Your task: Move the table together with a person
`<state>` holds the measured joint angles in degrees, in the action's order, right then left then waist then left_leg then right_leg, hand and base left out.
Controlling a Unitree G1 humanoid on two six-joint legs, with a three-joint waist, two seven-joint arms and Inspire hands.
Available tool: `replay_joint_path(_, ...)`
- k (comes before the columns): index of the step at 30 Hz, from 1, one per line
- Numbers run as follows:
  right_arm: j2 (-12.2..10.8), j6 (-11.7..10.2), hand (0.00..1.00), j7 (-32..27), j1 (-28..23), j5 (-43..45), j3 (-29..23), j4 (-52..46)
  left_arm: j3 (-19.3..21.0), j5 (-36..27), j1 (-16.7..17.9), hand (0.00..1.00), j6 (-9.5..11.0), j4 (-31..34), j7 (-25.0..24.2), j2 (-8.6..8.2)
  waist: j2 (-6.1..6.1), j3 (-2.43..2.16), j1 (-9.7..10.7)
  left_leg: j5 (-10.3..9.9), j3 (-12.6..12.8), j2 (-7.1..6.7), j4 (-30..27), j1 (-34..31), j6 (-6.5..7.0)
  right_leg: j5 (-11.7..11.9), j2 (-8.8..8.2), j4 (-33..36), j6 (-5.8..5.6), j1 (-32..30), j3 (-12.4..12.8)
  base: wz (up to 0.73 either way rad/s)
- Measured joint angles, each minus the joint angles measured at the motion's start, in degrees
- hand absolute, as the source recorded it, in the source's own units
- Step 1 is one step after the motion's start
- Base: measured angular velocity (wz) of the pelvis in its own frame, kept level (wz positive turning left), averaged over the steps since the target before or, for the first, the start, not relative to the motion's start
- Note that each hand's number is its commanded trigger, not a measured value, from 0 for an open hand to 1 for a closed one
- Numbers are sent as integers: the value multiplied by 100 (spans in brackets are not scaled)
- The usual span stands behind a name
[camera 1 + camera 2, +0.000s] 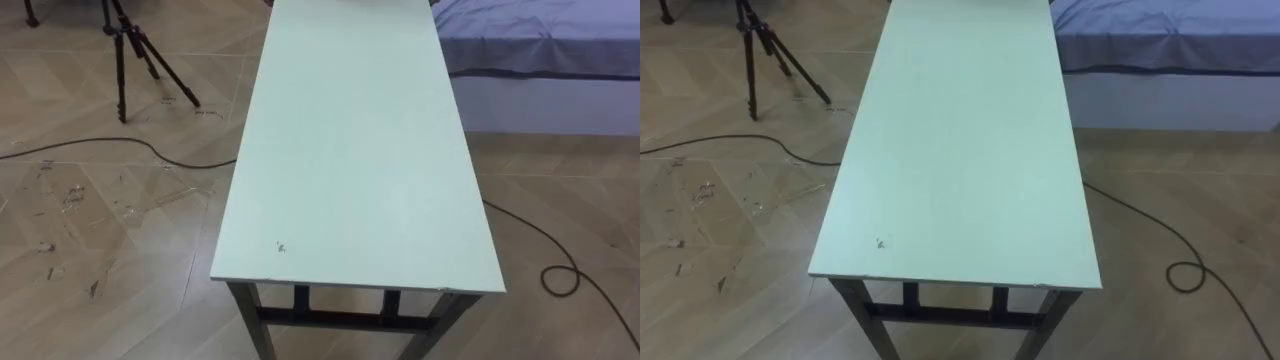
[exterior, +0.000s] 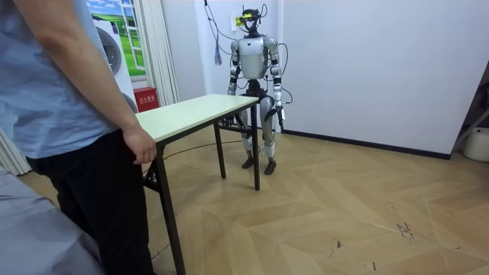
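Note:
A long pale green table on dark metal legs stretches away from me, its near short edge just below my eyes. In the room view I stand upright at the far end of the table. My left hand hangs by my hip, apart from the tabletop. My right arm drops behind the table's far corner, and its hand is hidden there. A person in a blue shirt stands at the near end, with one hand against the table's corner.
A black tripod stands on the floor to my left, with a dark cable beside it. A bed with a blue cover lies at the far right, and another cable loops nearby. Open wood floor lies on the room view's right.

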<state>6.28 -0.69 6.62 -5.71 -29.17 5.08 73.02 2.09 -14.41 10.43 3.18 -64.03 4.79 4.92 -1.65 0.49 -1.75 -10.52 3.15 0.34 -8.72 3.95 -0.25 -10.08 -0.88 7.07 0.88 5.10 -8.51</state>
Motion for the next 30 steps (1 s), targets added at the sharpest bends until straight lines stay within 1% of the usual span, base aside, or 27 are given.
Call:
replay_joint_path(4, -1, 1, 0, 48, -1, 1, -1, 0, 1, -1, -1, 0, 0, 5, -12, -2, 1, 0, -7, 0, 2, 0, 0, 0, 0, 0, 0, -1, 0, -6, 6, 0)
replay_joint_path(7, -1, 0, 0, 61, -2, 4, -2, 2, 6, 0, -8, 0, -1, 3, -36, -2, 23, -13, -7, 0, 5, 0, 0, -4, 0, 0, 0, -5, 0, -9, 10, 0)
replay_joint_path(10, 1, -1, 0, 122, -5, 19, -3, 16, 10, -5, -15, 0, -1, -11, -45, -1, 28, -14, -6, 0, 5, -1, 0, -10, 0, 0, 0, -7, 0, -9, 10, 0)
replay_joint_path(12, 6, 3, 0, 254, -51, -30, -4, 21, -1, -145, -17, 0, -20, -12, -127, 1, 21, -11, 2, 0, 0, -1, 0, -26, 0, 0, -2, -10, 0, -19, -4, 0)
replay_joint_path(13, 5, 10, 0, 297, -54, -55, -6, 20, -5, -216, -20, 0, -40, -12, -186, 7, 2, 2, 12, 0, -1, -2, 0, -35, 0, 0, -2, -19, 0, -24, -11, 0)
replay_joint_path(14, 5, 12, 0, 314, -54, -62, -8, 20, -5, -280, -20, 0, -47, -13, -221, 10, 16, -5, 8, 0, -3, -3, 1, -37, 0, 0, -1, -23, 0, -22, -11, 0)
replay_joint_path(15, 18, 20, 0, 382, -17, -61, -10, 14, -8, -449, -14, 0, -63, -29, -345, 17, 22, -10, 3, 0, 0, -5, 0, -38, 0, 0, -6, -24, 0, -19, -31, 0)
replay_joint_path(16, 28, 24, 0, 429, -19, -62, -14, 13, -9, -542, -10, 0, -69, -38, -416, 19, 3, 2, 3, 0, 3, -5, -1, -37, 0, 0, -7, -24, 0, -18, -33, 0)
replay_joint_path(17, 45, 33, 0, 525, -18, -67, -15, 13, -18, -759, 8, 0, -81, -41, -568, 32, 48, -25, 19, 0, 1, -6, -3, -38, 0, 0, -7, -24, 0, -15, -32, 0)
replay_joint_path(18, 62, 55, 0, 614, -16, -98, -15, -5, -32, -990, 24, 0, -120, -26, -729, 54, 1, 4, 27, 0, 3, -5, -6, -49, 0, 0, -8, -23, 0, -22, -37, 0)
replay_joint_path(19, 73, 82, 0, 658, -17, -133, -15, -37, -34, -1070, -11, 0, -151, 3, -816, 66, 44, -23, 27, 0, 3, -6, -14, -63, 0, 0, -9, -23, 0, -31, -39, 3)
replay_joint_path(20, 101, 143, 0, 709, -70, -192, -14, -230, -50, -1246, 1, 0, -218, 83, -973, 91, 40, -28, 26, 0, 5, -6, -42, -121, 0, 0, -13, -18, 0, -39, -50, 6)
replay_joint_path(21, 122, 170, 0, 782, -132, -223, -17, -462, -53, -1387, 4, 0, -282, 191, -1125, 112, 38, -7, 26, 0, 4, -6, -60, -153, 0, 1, -18, -10, 0, -54, -85, 10)
replay_joint_path(25, 152, 198, 0, 1123, -246, -238, -80, -903, -64, -1547, 82, 0, -333, 572, -1680, 161, 74, -8, -4, 0, 4, -5, -82, -184, 0, 0, -21, 28, 0, -115, -96, 2)
replay_joint_path(26, 168, 206, 0, 1231, -286, -254, -66, -1052, -177, -1706, 152, 0, -336, 708, -1832, 203, 93, -8, -4, 0, 3, -6, -90, -193, 0, 0, -24, 36, 0, -126, -122, 3)
replay_joint_path(27, 191, 207, 0, 1353, -357, -267, -61, -1266, -359, -1999, 219, 0, -343, 901, -1971, 274, 112, -20, 4, 0, 3, -6, -107, -227, 0, -1, -27, 41, 0, -138, -138, 0)
replay_joint_path(28, 235, 207, 0, 1464, -467, -371, -30, -1528, -527, -2301, 318, 0, -354, 1163, -2105, 350, 137, -22, -5, 0, 4, -6, -113, -249, 0, -2, -27, 63, 2, -156, -139, 0)
replay_joint_path(29, 269, 209, 0, 1518, -532, -467, 14, -1668, -585, -2449, 380, 0, -366, 1301, -2177, 390, 142, -23, -9, 0, 7, -6, -113, -249, 0, -3, -29, 65, 2, -169, -141, 0)
replay_joint_path(30, 333, 208, 0, 1648, -723, -642, 87, -1982, -726, -2699, 519, 0, -392, 1619, -2293, 487, 148, -26, 2, 0, 14, -6, -113, -244, 0, -5, -34, 69, 3, -173, -150, 0)
